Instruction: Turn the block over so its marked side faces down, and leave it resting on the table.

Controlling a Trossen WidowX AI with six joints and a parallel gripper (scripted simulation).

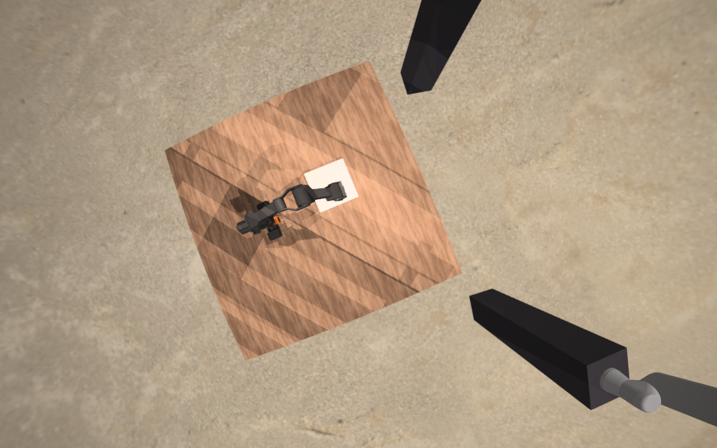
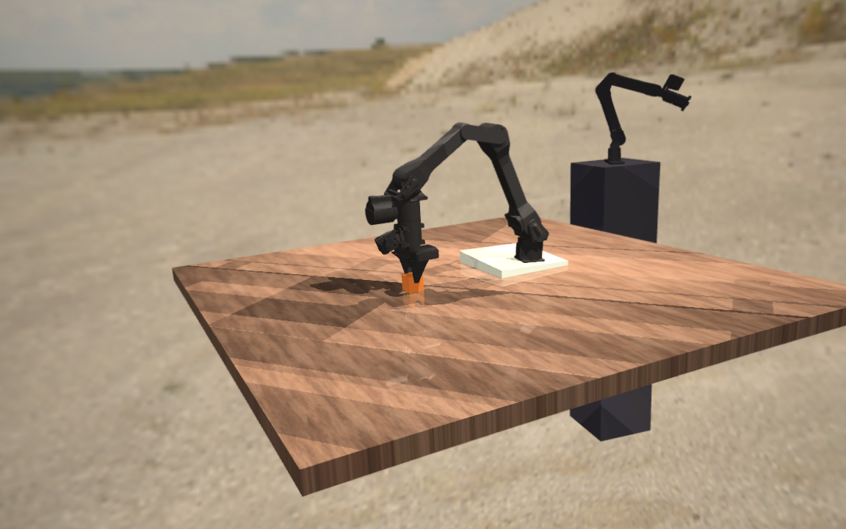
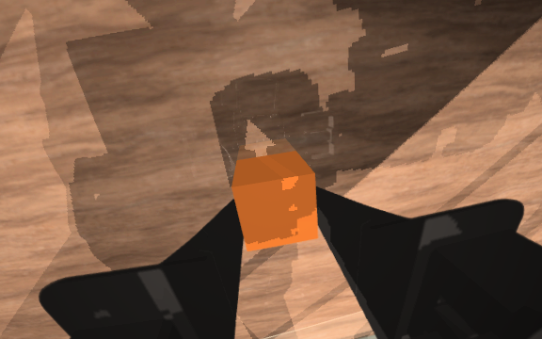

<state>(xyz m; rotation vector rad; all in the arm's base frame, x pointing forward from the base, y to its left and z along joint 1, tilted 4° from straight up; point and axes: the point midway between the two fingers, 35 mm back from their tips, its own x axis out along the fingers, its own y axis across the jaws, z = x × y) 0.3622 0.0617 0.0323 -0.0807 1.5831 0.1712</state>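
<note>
Your gripper (image 3: 276, 212) was clamped on the orange block (image 3: 275, 202), one black finger (image 3: 215, 245) pressed to each side, block low on the wooden table (image 2: 479, 342), near the arm's white base plate (image 2: 511, 261), shadows crossing the wood around it.

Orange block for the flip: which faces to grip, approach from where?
Grip the orange block on two opposite vertical side faces, coming straight down from above. It is a small cube sitting flat on the table, so its parallel sides suit flat fingers. The end effector is already shut on it this way. No marking is discernible in these views.
</note>
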